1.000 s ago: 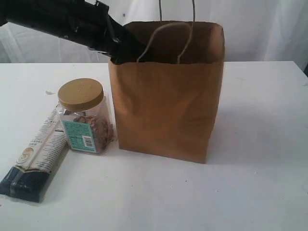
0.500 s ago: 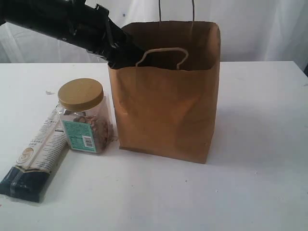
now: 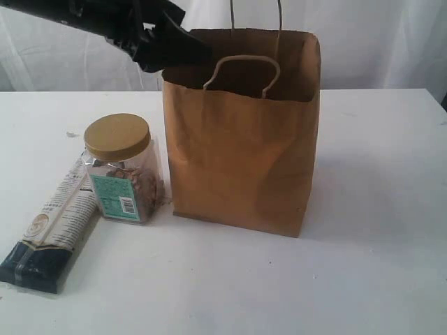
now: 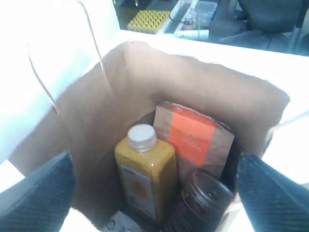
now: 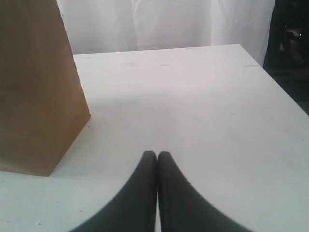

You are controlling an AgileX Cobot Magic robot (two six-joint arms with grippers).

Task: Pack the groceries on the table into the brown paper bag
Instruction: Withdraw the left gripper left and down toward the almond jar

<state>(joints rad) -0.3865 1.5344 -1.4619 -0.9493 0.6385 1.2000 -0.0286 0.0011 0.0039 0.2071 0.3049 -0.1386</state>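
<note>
In the bag already: bottle, pouch, dark jar, red-and-white item. Left to pack — clear jar and packet, by the table's left edge. Left gripper gapes empty over the bag; right gripper pinched together, empty.

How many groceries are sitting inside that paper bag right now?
4 show: a white-capped yellow bottle, a brown orange-labelled pouch against the wall, a round dark jar, and a red-and-white item, all packed close together. Others may be hidden lower in the brown paper bag.
</note>
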